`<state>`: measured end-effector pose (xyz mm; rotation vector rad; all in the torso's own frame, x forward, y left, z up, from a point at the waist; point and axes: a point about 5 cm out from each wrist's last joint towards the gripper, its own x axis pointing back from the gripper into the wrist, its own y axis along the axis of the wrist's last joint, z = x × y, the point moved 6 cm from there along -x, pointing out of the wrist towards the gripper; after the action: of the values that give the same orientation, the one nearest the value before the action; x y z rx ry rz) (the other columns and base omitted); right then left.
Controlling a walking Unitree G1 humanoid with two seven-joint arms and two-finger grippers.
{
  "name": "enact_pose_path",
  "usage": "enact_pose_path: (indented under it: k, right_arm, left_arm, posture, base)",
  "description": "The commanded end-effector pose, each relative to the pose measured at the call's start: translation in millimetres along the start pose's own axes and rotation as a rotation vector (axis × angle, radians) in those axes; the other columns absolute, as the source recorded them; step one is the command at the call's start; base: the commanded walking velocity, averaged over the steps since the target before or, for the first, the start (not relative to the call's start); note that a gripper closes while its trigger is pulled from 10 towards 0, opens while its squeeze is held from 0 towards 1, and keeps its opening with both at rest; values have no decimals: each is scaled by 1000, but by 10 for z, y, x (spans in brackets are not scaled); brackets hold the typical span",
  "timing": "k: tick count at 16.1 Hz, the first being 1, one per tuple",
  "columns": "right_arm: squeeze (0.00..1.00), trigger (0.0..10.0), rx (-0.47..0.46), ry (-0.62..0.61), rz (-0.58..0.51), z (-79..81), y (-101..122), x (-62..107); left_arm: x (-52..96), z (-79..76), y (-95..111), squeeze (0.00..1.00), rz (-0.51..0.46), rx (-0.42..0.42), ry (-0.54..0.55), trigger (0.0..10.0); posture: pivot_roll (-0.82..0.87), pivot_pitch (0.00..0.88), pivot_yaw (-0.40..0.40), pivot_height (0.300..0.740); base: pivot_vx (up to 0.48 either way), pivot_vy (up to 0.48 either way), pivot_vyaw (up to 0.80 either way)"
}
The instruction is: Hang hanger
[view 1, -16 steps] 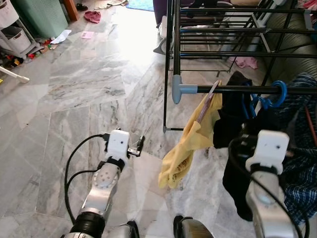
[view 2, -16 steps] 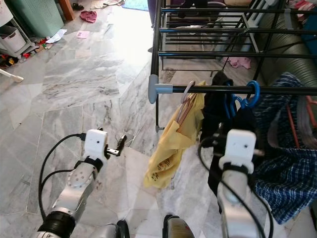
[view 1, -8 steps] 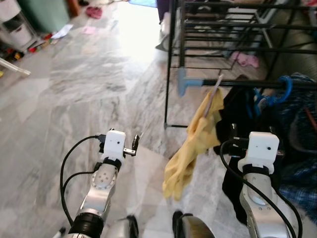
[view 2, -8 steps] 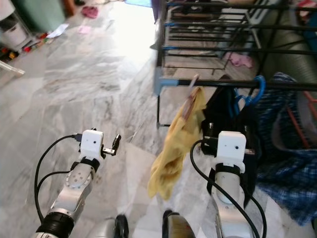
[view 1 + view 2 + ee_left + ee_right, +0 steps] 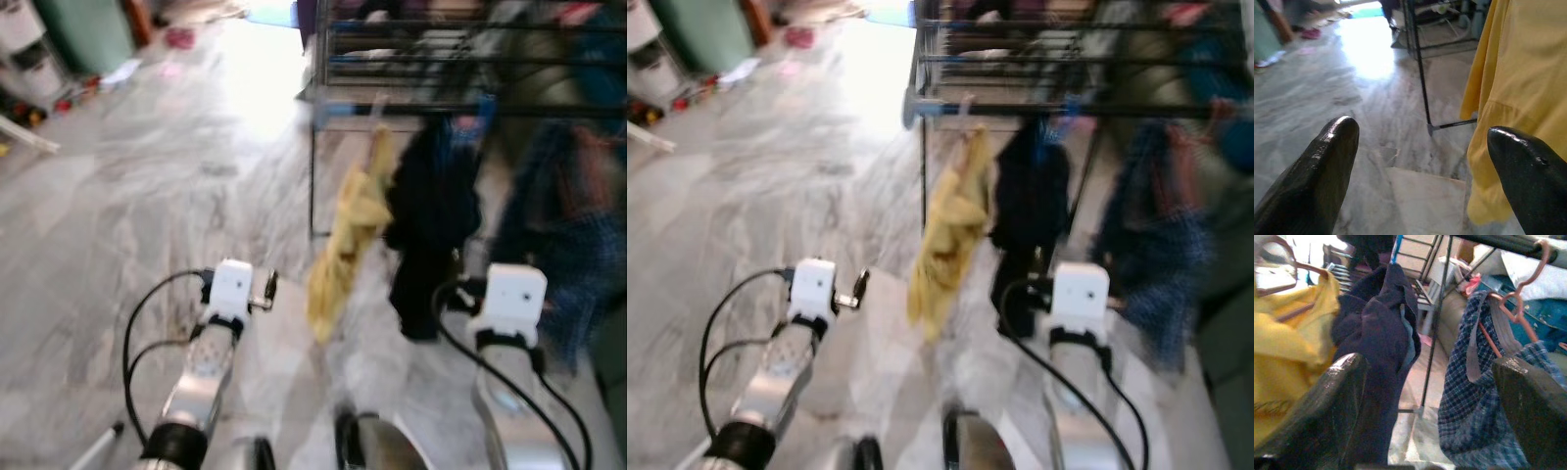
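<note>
We are looking down, through a blurred picture, at a black clothes rack [image 5: 411, 103] standing on a grey marble floor [image 5: 127, 215]. A yellow garment [image 5: 345, 240] is hanging from the rack's front rail on a pale pink hanger [image 5: 1283, 269], whose thin hook is curving over the bar. Just beside it a dark navy garment [image 5: 1378, 333] is hanging, and further along a blue checked garment [image 5: 1484, 416] is hanging on a reddish hanger [image 5: 1520, 298] with a round hook over the rail.

We are holding the left gripper [image 5: 1420, 161] low above the floor, close to the yellow cloth, with its two black fingers [image 5: 1317, 171] spread wide and nothing between them. The right gripper [image 5: 1435, 401] is pointing at the hung clothes, between the navy and checked garments; its fingers are likewise standing wide apart and are gripping nothing. Both silver arms are reaching forward below the rail.
</note>
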<state>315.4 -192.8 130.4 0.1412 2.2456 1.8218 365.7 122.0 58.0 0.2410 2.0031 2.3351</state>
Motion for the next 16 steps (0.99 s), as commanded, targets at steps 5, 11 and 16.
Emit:
enact_pose_path:
  k: [5,11,16]
  right_arm:
    - [380,10000,-60,99,11,210,-23,5]
    - [0,10000,-92,132,22,302,-44,-7]
    - [0,10000,-102,151,28,333,-62,-11]
  left_arm:
    - [34,45,-131,0,44,3,11,10000]
    - [11,84,-183,0,75,47,22,10000]
    - [11,107,-229,0,95,52,36,10000]
  posture:
    - [-169,178,46,740]
    - [-164,173,54,740]
    - [-162,171,52,740]
  base:
    - [-244,0,0]
    - [0,0,0]
    - [0,215,639]
